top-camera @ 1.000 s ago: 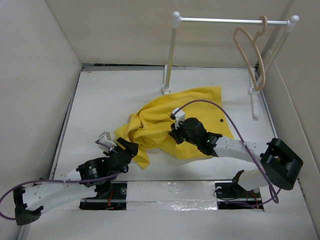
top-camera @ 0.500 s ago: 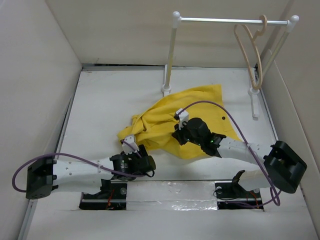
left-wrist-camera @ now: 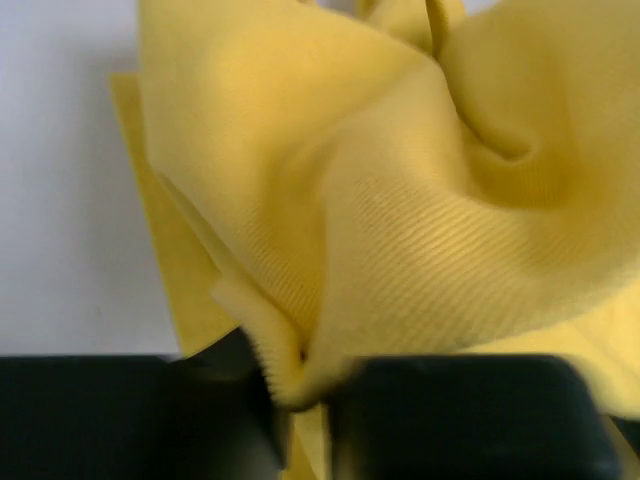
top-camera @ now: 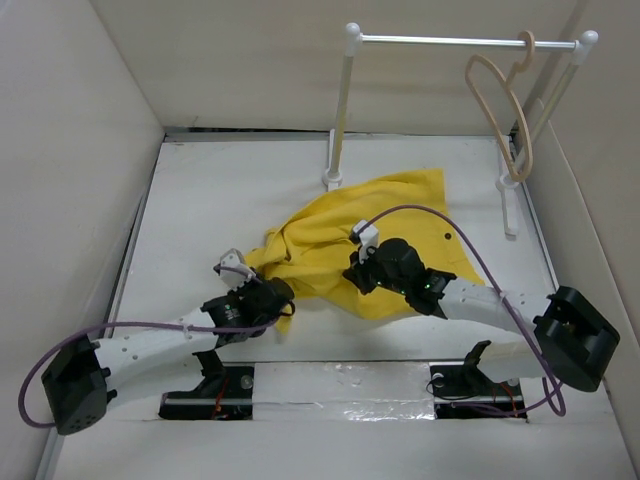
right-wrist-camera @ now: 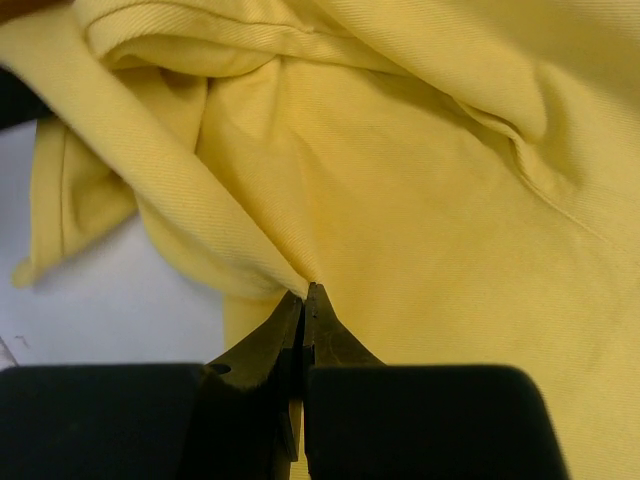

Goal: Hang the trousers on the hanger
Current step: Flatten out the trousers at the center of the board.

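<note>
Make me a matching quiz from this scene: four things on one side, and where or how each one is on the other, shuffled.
Things:
1. trousers
2. hanger
3. left pincer
4. right pincer

States:
A. hooked on the rack
B. pinching the trousers' near left edge
C. crumpled on the table
D. shut at the trousers' middle

Pairs: 1-C, 2-A, 3-B, 4-D

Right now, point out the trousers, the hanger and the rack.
trousers point(top-camera: 405, 205): top view, flat far part.
hanger point(top-camera: 527, 48): top view, hook over the bar.
rack point(top-camera: 440, 41): top view, middle of metal bar.
</note>
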You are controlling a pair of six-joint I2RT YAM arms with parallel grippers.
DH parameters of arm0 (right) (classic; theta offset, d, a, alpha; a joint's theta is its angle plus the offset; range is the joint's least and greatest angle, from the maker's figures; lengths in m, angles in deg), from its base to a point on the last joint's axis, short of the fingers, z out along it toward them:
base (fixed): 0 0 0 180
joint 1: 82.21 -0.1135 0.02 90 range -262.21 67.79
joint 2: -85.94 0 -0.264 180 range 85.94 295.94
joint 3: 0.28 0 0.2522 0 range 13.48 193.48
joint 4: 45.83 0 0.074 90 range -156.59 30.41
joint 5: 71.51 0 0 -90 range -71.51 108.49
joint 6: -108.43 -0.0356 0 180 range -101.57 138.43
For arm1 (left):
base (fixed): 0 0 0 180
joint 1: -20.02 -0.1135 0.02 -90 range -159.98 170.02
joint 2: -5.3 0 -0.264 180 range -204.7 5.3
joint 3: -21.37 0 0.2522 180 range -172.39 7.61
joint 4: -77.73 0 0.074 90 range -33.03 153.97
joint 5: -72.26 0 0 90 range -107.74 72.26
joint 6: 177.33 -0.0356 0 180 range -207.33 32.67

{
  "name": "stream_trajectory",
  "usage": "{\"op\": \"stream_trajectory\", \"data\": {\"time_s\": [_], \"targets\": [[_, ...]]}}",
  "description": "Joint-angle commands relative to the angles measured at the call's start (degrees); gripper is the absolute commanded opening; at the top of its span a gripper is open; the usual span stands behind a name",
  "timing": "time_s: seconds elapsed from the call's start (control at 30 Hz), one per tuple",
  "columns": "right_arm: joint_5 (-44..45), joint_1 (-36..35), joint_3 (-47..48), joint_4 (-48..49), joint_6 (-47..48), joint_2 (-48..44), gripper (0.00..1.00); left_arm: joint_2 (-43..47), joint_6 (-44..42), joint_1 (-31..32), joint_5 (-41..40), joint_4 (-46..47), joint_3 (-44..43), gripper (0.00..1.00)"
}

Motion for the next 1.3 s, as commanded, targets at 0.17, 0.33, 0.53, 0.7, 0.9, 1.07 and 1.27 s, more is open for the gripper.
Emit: {"op": "stream_trajectory", "data": {"time_s": [0.17, 0.33, 0.53, 0.7, 0.9, 1.07, 1.27], "targets": [[0.40, -4.50, -0.02, 0.91, -0.59, -3.62, 0.00, 11.03, -31.68, -25.76, 2.29, 15.79, -6.92, 0.00], [-0.04, -9.42, -0.02, 2.05, -0.68, -0.73, 0.00, 7.55, -37.78, -42.67, 16.49, 19.65, -13.78, 0.00], [1.19, -17.16, 1.38, 0.48, 0.11, 1.66, 0.00, -9.82, -40.83, -60.17, 33.03, 23.89, -26.33, 0.00], [2.68, -21.03, 0.68, -0.05, 0.28, 0.78, 0.00, -26.63, -47.87, -61.41, 29.90, 15.21, -49.18, 0.00], [4.44, -23.14, -0.29, -1.02, -1.12, 0.16, 0.04, -42.55, -53.43, -55.80, 32.19, 10.27, -63.98, 0.36], [7.24, -23.14, 1.81, -4.53, 0.45, -2.55, 0.55, -38.90, -48.86, -54.74, 30.96, 17.19, -52.24, 0.53], [7.78, -12.45, 2.97, -7.62, 1.08, -9.58, 0.58, -26.50, -45.25, -51.06, 27.44, 24.92, -37.83, 0.53]]}}
